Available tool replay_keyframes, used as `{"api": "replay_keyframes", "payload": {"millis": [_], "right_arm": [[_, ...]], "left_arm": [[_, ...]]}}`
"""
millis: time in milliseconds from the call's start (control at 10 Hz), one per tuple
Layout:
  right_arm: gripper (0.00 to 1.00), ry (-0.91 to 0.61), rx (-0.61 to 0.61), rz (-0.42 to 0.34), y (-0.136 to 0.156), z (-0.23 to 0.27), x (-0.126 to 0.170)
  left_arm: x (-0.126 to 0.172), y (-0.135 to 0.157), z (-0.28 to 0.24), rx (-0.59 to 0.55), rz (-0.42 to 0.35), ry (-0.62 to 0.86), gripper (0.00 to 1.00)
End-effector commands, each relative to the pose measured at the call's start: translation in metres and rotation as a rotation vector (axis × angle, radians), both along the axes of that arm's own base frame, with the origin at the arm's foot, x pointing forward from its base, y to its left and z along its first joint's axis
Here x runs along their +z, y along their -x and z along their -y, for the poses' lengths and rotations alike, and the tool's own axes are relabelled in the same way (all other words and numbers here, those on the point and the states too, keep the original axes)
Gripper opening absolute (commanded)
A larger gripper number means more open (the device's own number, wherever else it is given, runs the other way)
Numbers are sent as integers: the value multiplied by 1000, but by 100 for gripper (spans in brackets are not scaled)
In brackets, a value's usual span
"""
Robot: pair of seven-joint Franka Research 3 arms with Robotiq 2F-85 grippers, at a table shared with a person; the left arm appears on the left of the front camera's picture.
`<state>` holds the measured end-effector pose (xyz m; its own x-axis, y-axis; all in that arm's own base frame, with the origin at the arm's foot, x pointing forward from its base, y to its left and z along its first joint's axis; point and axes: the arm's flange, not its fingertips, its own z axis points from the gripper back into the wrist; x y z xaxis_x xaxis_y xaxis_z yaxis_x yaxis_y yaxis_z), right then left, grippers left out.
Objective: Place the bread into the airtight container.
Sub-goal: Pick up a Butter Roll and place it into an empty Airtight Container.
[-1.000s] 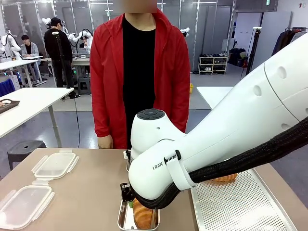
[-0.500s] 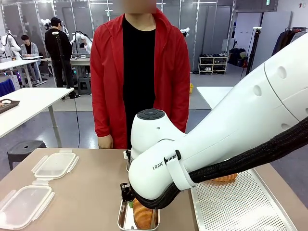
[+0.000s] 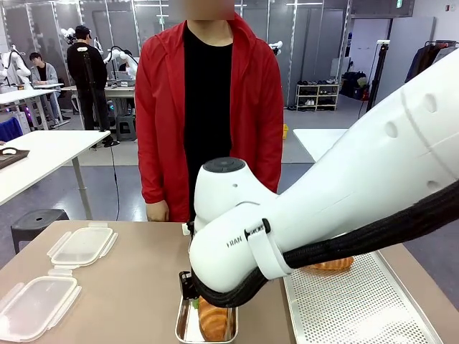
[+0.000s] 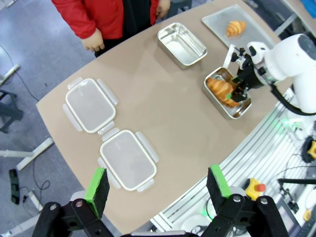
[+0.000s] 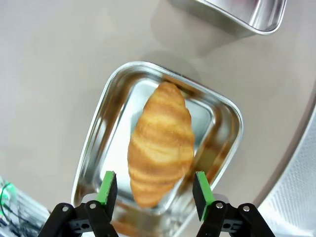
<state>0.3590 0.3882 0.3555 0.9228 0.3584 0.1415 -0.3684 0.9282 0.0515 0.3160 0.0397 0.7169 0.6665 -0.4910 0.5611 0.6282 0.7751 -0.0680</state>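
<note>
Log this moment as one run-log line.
right gripper: open, above croissant | croissant: lying in steel container | left gripper: open, high above table | second croissant: on tray

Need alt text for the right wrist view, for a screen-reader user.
Seen from above, a croissant lies in a steel container on a tan table, with the right gripper open and one green-padded finger on each side of it. Part of a second container shows at the top edge, and a perforated tray at the right edge.
</note>
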Motion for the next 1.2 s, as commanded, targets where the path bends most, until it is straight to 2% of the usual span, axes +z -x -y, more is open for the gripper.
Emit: {"api": "replay_keyframes", "payload": {"millis": [0, 300, 400, 500, 600, 700, 900, 1000, 1100], "right_arm": [[78, 35, 115, -42, 18, 21, 56], [78, -12, 232, 15, 42, 71, 141], [78, -28, 245, 61, 47, 98, 173], [78, -48, 241, 104, 55, 133, 207], [78, -66, 236, 165, 64, 162, 233], [78, -97, 203, 192, 72, 189, 255], [78, -178, 170, 226, 77, 250, 290], [78, -182, 147, 258, 75, 276, 298], [78, -146, 92, 277, 61, 294, 287]], "left_arm": [[1, 0, 0, -5, 2, -2, 100], [1, 0, 0, -5, 2, -2, 100], [1, 0, 0, -5, 2, -2, 100], [1, 0, 0, -5, 2, -2, 100], [1, 0, 0, -5, 2, -2, 100], [1, 0, 0, -5, 2, -2, 100], [1, 0, 0, -5, 2, -2, 100], [1, 0, 0, -5, 2, -2, 100], [1, 0, 0, -5, 2, -2, 100]]}}
